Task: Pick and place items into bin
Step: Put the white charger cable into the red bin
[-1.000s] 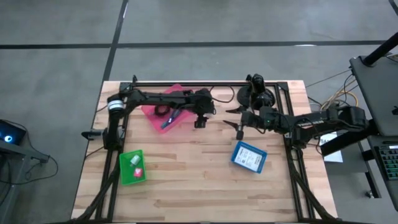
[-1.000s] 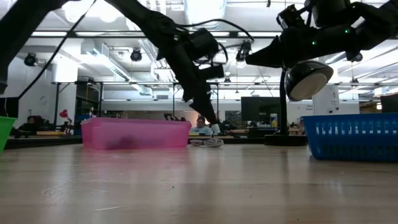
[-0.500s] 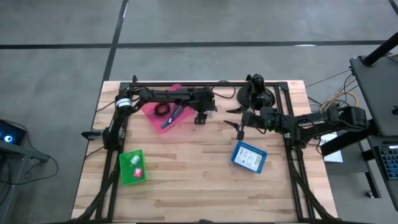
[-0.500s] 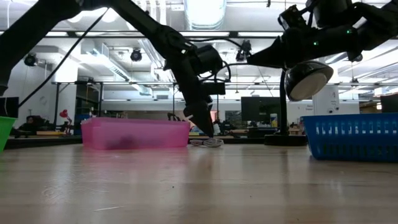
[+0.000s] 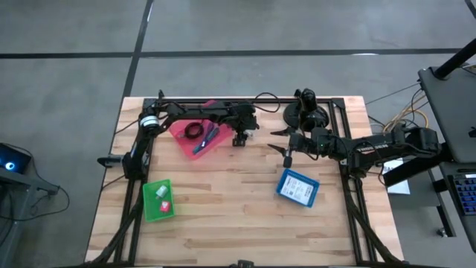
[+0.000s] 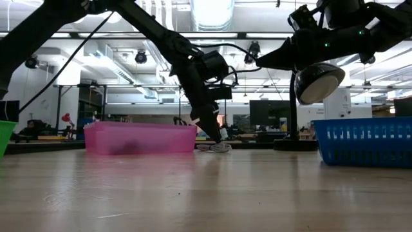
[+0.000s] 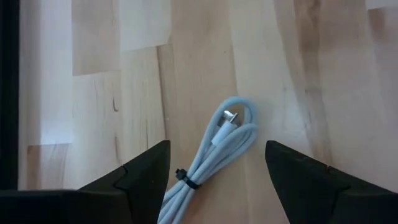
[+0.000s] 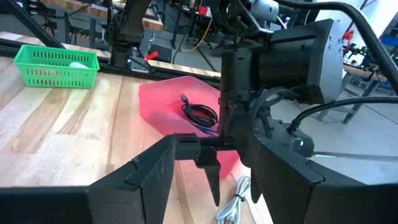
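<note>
A pale coiled cable (image 7: 214, 149) lies flat on the wooden table just right of the pink bin (image 5: 178, 134). My left gripper (image 7: 217, 147) points steeply down over it, open, one finger on each side of the cable and not touching it; the low view shows its tips (image 6: 217, 134) just above the cable (image 6: 217, 147). The pink bin holds a black coiled cable (image 5: 195, 132) and blue and purple sticks (image 5: 207, 139). My right gripper (image 5: 282, 145) hangs open and empty above the table's middle right.
A green bin (image 5: 158, 199) with small white and red items stands near the front left. A blue bin (image 5: 297, 186) sits right of centre. The black domed camera mount (image 5: 303, 112) stands at the far edge, behind my right gripper. Bare wood fills the table's near half.
My left gripper has moved toward the table's far edge and sunk a little, coming down over the pale cable. It has stayed open. The cable has not moved.
</note>
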`<move>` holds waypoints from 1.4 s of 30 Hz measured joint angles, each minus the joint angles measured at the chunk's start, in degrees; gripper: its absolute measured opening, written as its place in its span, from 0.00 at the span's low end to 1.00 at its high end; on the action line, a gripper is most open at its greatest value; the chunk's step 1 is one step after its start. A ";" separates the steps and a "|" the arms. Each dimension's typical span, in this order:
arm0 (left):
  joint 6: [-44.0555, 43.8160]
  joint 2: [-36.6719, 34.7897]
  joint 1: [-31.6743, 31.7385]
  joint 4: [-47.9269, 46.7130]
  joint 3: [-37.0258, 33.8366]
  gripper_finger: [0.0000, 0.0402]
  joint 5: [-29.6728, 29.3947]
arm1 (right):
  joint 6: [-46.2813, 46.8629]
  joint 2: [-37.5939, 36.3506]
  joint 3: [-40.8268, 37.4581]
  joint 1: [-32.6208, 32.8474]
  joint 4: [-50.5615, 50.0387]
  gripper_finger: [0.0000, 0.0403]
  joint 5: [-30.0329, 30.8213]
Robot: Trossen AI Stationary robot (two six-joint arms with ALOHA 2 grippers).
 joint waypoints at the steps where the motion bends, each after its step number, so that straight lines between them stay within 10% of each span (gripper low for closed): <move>1: -0.02 0.00 0.00 -0.66 0.51 0.61 0.45 | 0.00 0.00 0.00 0.00 -0.02 0.49 0.00; 42: -12.88 4.02 0.92 -20.02 14.80 0.61 7.70 | -1.31 -0.11 0.10 0.02 -0.83 0.49 0.00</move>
